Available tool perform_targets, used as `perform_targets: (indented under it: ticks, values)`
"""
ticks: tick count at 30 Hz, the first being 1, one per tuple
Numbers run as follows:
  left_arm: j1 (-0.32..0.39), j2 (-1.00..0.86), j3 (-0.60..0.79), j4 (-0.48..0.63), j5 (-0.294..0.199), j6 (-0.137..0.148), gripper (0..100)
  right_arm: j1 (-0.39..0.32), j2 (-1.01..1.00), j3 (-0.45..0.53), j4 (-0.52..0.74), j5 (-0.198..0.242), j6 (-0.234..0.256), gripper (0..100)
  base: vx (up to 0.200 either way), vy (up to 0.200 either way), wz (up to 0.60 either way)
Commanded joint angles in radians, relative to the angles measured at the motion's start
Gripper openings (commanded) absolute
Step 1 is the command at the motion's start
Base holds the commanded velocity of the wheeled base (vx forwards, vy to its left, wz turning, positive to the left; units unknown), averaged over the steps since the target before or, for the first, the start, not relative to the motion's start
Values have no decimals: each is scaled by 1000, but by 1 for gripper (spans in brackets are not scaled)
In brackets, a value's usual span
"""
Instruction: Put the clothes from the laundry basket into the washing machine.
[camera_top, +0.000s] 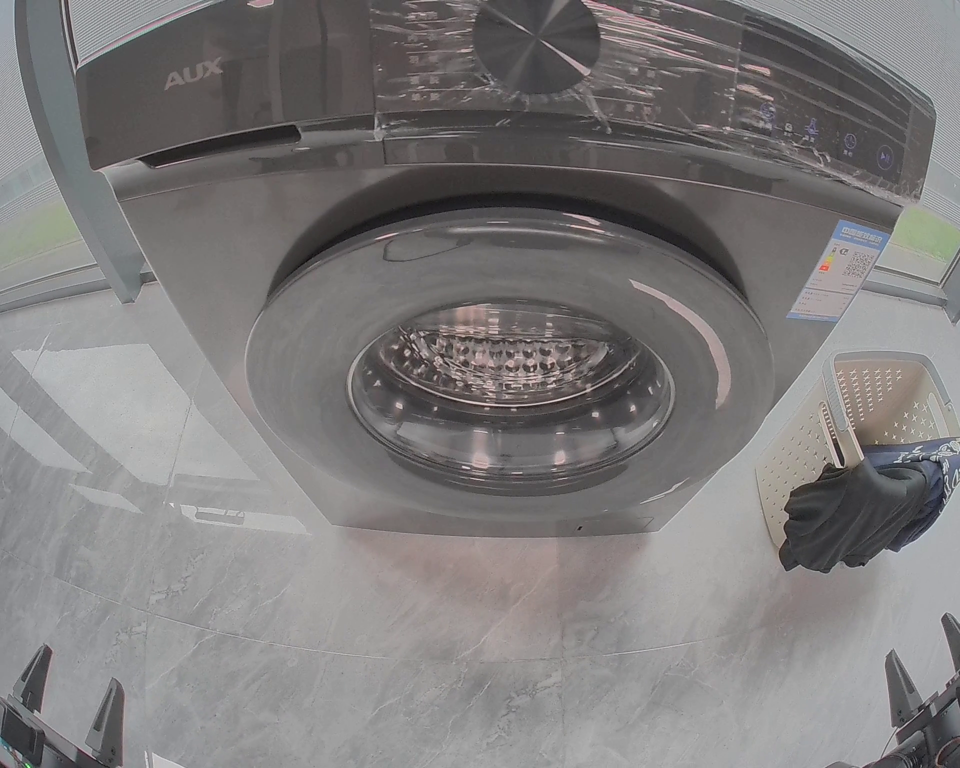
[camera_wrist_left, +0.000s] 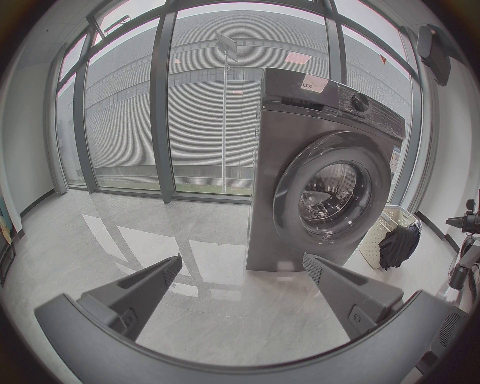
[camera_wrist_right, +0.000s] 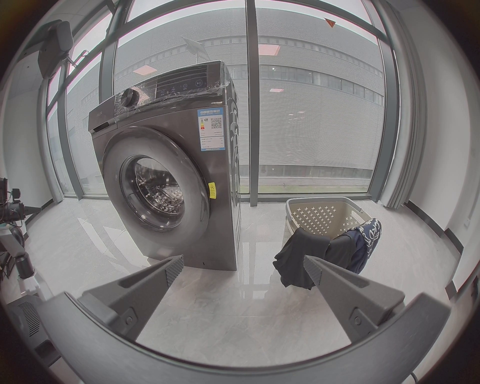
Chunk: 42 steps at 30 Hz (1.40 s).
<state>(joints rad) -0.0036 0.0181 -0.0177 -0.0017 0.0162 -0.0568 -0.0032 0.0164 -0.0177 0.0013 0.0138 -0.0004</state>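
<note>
The washing machine (camera_top: 510, 180) is a dark grey metal front-loader with a glossy, film-wrapped control panel. Its round door (camera_top: 300, 380) has a broad smooth ring around bulging glass, and the dimpled steel drum (camera_top: 510, 400) shows through it. The door looks shut, though reflections on the glass make that hard to confirm, so it would probably need opening before anything goes in. The machine stands on a polished, grey-veined stone floor (camera_top: 400, 620). On that floor, just beside the machine on the robot's right, sits the laundry basket (camera_top: 800, 460), a pale, stiff plastic tub with perforated walls. The clothes are here. A black garment (camera_top: 850, 510) hangs limp over the near rim, its lower edge close to the floor. A blue patterned piece (camera_top: 935, 460) is bunched behind it, touching it. Both look like light, soft cloth that will sag, trail and perhaps drag a neighbour along. The bunched fold on top of the rim seems the best place to pinch, since the hanging tail offers less to grip. The left pincer (camera_wrist_left: 241, 260) and right pincer (camera_wrist_right: 242, 260) sit low, well short of the basket. Each has its ribbed grey fingers spread wide and holds nothing.
</note>
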Motion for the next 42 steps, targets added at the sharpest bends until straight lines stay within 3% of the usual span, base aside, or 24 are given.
perform_targets:
  ticks: [1, 11, 17, 32, 42]
  values:
    - [1, -9, 16, 0, 1, 0, 100, 0, -13, 16, 0, 2, -1, 100, 0, 0, 0]
    - [1, -9, 16, -1, 1, -1, 100, 0, -15, 16, 0, 5, -1, 100, 0, 0, -180]
    - [1, -7, 16, -1, 1, -1, 100, 0, -15, 16, 0, 6, -1, 100, 0, 200, 0]
    - [1, -7, 16, 0, 2, 0, 100, 0, -15, 16, 0, 6, -1, 100, 0, 0, 0]
    - [1, -9, 16, 0, 2, 0, 100, 3, -16, 16, 0, 6, 0, 100, 0, -200, 0]
